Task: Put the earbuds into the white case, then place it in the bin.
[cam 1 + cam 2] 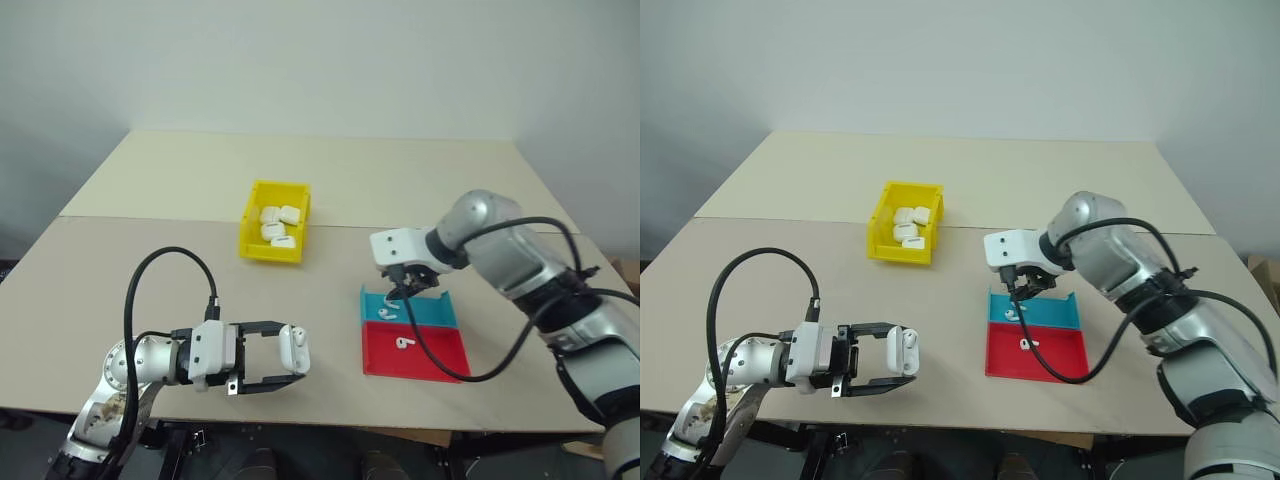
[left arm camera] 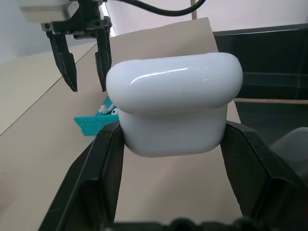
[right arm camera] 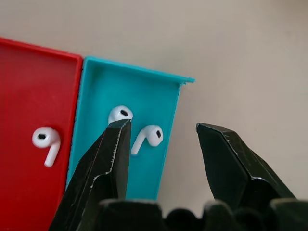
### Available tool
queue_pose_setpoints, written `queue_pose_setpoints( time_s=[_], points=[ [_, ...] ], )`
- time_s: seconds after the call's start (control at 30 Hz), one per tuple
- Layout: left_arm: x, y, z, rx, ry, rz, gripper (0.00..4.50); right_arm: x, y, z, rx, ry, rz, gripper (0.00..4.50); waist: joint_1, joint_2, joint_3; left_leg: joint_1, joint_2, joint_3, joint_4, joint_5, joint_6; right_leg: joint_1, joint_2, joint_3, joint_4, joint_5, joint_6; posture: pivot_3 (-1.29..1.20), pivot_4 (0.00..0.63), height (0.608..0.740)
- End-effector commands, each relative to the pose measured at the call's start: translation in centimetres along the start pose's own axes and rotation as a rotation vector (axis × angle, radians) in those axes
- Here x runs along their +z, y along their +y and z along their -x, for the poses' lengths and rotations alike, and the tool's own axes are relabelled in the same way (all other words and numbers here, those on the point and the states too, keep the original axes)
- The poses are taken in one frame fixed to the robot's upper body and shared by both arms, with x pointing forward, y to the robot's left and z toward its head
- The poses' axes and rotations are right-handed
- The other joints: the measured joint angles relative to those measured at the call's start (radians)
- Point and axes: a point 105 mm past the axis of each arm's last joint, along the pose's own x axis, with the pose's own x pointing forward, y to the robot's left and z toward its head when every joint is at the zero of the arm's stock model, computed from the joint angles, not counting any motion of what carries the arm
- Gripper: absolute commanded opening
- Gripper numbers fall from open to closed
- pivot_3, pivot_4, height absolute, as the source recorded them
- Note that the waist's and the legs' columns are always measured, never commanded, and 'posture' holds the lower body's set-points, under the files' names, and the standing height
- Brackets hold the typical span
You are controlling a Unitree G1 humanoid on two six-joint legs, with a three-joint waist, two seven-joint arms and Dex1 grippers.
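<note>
At lower left, the left gripper (image 1: pixel 292 362) clamps the white case (image 1: pixel 294 346). Right of centre, the right gripper (image 3: pixel 163 139) hangs parted over the earbuds (image 3: pixel 148 136) in the blue tray (image 3: pixel 154 91).

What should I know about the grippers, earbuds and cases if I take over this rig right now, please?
Left gripper: shut on a white case, held above the table's near edge.
Right gripper: open, empty, pointing down over the blue tray.
Earbuds: two in the blue tray, one in the red tray.
Yellow bin: holds several cases already.
Done: case picked up.
Left: pick up one more earbud, finish loading the case, drop it in the bin.
</note>
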Motion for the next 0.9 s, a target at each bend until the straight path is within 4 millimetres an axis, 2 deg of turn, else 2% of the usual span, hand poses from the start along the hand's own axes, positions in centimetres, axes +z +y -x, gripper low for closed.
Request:
queue_pose_setpoints(
  time_s=[0.03,0.3,0.57,0.9],
  points=[
    [1.1,-0.1,-0.4,0.002,-0.025,-0.06,2.75,-0.8,-0.5,0.0,-0.026,0.062,-0.031,2.61,0.002,0.0,0.0,0.0,0.0,0.0,0.0,0.0,0.0,0.0,0.0,0.0,0.0,0.0,0.0,0.0,0.15,0.74],
    [0.9,-0.3,-0.8,0.007,-0.03,-0.062,2.75,-1.3,0.0,-1.3,-0.026,0.066,-0.08,2.61,-0.007,0.0,0.0,0.0,0.0,0.0,0.0,0.0,0.0,0.0,0.0,0.0,0.001,0.0,0.0,0.0,0.15,0.74],
    [0.9,-0.2,-1.0,-0.002,-0.031,-0.066,2.75,-2.2,0.3,-2.5,-0.052,0.103,-0.054,2.61,-0.007,0.0,0.0,0.001,0.0,0.0,0.0,0.0,0.0,0.0,0.001,0.0,0.001,0.0,0.0,0.0,0.15,0.74],
    [0.9,0.0,-1.1,-0.006,-0.032,-0.077,2.75,-3.1,-0.3,-2.2,-0.1,0.125,-0.032,2.61,-0.008,0.0,0.0,0.001,0.0,0.0,0.0,0.0,0.0,0.001,0.001,0.0,0.002,0.0,0.0,0.0,0.15,0.74]
  ],
)
